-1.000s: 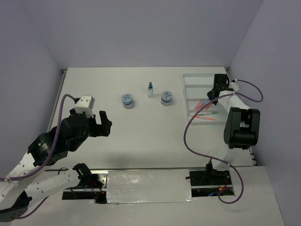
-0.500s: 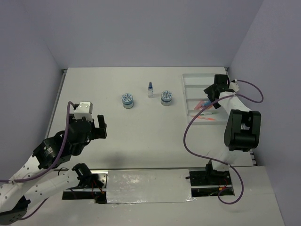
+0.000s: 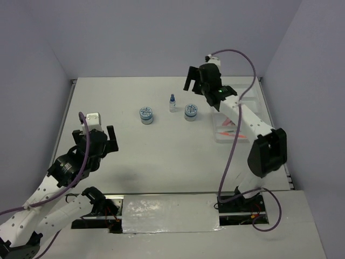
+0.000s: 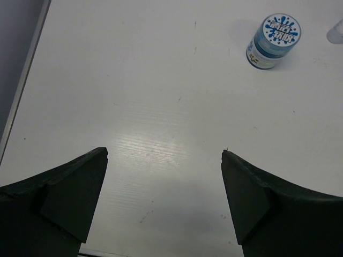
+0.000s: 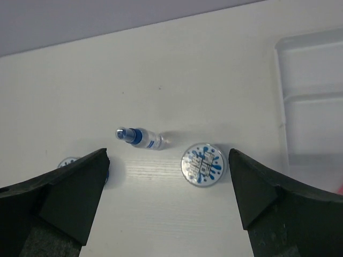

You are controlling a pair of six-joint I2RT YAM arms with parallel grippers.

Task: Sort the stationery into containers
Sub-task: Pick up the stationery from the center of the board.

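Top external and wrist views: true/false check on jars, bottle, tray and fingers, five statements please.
1. The left jar and right jar stand on the table, outside the tray. True.
2. The right fingers are shut on the bottle. False: they are open and hold nothing; the bottle stands on the table between the two jars.
3. Orange-red pens lie in the tray. True.
4. The left fingers hold a jar. False: they are open and hold nothing, with only bare table between them.
5. The bottle has a red cap. False: the cap is blue.
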